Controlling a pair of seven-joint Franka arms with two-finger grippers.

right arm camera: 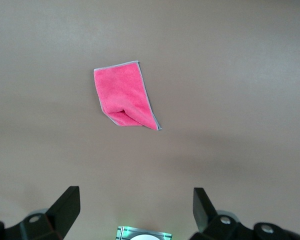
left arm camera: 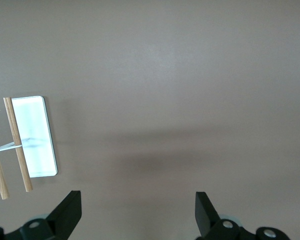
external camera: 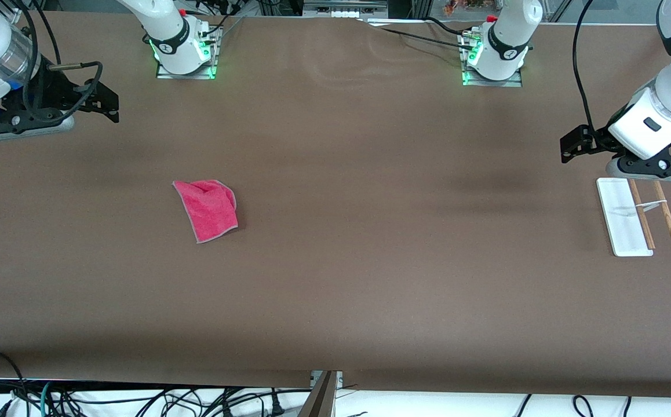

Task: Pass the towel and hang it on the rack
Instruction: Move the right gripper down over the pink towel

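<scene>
The pink-red towel (external camera: 208,209) lies crumpled flat on the brown table toward the right arm's end, one corner folded over; it also shows in the right wrist view (right arm camera: 124,96). The rack (external camera: 625,223) lies at the left arm's end, white base with two wooden rods (external camera: 667,214) beside it; the left wrist view shows its base (left arm camera: 37,145) too. My right gripper (external camera: 19,128) (right arm camera: 135,207) hangs open and empty in the air at the right arm's end, apart from the towel. My left gripper (external camera: 654,171) hangs open and empty high above the table near the rack.
The two arm bases with green lights stand along the table's back edge (external camera: 185,55) (external camera: 495,58). Black cables hang under the table's front edge (external camera: 138,399). The brown table (external camera: 370,231) stretches wide between towel and rack.
</scene>
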